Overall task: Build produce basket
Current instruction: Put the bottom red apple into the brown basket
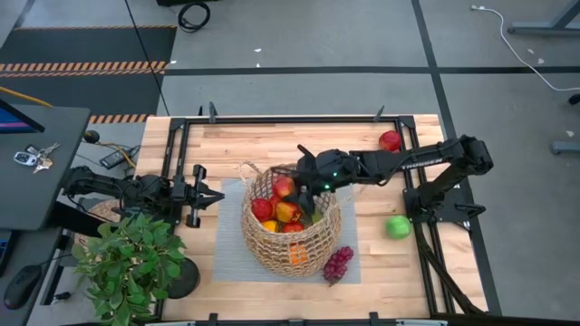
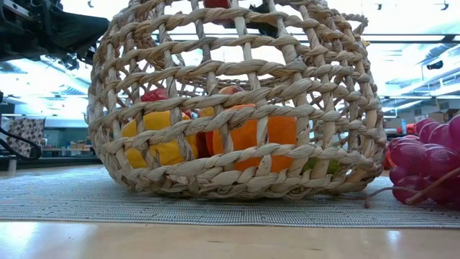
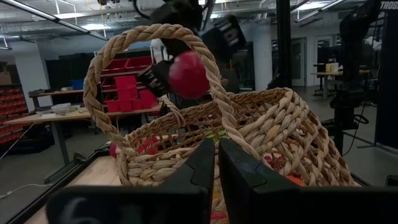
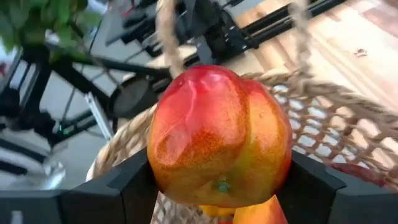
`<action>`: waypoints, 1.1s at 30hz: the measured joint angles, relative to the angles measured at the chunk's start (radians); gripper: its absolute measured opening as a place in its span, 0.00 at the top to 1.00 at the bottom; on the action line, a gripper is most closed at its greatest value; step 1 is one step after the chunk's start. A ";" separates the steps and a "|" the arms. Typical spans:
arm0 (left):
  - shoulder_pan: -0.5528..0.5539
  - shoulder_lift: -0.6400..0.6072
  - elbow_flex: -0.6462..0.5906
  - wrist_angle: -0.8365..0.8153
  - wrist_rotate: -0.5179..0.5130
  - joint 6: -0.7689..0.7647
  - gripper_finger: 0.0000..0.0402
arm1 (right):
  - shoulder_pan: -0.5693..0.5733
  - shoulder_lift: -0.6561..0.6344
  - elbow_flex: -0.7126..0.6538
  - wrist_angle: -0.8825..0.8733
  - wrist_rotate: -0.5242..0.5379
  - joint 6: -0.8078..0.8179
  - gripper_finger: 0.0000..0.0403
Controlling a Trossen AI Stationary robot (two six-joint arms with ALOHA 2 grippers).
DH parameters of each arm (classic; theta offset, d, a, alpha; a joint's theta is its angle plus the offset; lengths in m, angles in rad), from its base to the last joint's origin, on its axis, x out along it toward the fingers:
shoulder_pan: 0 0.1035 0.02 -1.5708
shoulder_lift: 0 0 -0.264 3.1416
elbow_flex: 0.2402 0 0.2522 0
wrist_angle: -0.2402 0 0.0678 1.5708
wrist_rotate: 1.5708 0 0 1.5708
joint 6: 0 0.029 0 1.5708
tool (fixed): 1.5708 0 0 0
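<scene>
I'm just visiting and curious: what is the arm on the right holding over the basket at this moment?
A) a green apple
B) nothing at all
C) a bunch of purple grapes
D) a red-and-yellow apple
D: the right gripper is holding a red-and-yellow apple above the wicker basket, while the grapes and the green apple lie on the table.

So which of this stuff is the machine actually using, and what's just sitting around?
In use:
- wicker basket, already holding fruit
- red-orange fruit, gripped by the right pincer over the basket
- red apple, green apple and grapes, waiting on the table

Lying about:
- potted plant
- keys
- left pincer, shut, idle
</scene>
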 joint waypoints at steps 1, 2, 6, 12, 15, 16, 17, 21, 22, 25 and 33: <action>0.000 0.000 0.000 0.000 0.000 0.000 0.93 | 0.008 0.000 0.000 -0.004 0.000 -0.011 0.32; 0.000 0.000 0.000 0.000 0.000 0.000 0.93 | 0.016 0.000 0.000 -0.007 -0.001 -0.015 0.32; 0.000 0.000 0.000 0.000 0.000 0.000 0.91 | 0.028 0.006 0.027 -0.109 -0.005 -0.014 0.32; 0.000 0.000 0.000 0.001 0.000 0.000 0.92 | 0.034 0.090 0.125 -0.278 0.001 -0.025 0.32; 0.000 0.000 0.000 0.002 0.000 0.000 0.93 | 0.037 0.165 0.199 -0.339 -0.017 -0.050 0.32; 0.000 0.000 0.000 0.004 0.000 0.000 0.93 | 0.036 0.192 0.227 -0.367 -0.022 -0.062 0.32; 0.000 0.000 0.000 0.002 0.000 0.000 0.93 | 0.036 0.223 0.256 -0.401 -0.026 -0.072 0.32; 0.000 0.000 0.000 0.001 0.000 0.000 0.91 | 0.035 0.320 0.371 -0.525 -0.026 -0.156 0.32; 0.000 0.000 0.000 0.002 0.000 0.000 0.91 | 0.035 0.339 0.396 -0.553 -0.026 -0.189 0.32; 0.000 0.000 0.000 0.002 0.000 0.000 0.91 | 0.035 0.375 0.450 -0.609 -0.018 -0.290 0.32; 0.000 0.000 0.000 0.001 0.000 0.000 0.93 | 0.008 0.385 0.465 -0.628 0.030 -0.333 0.31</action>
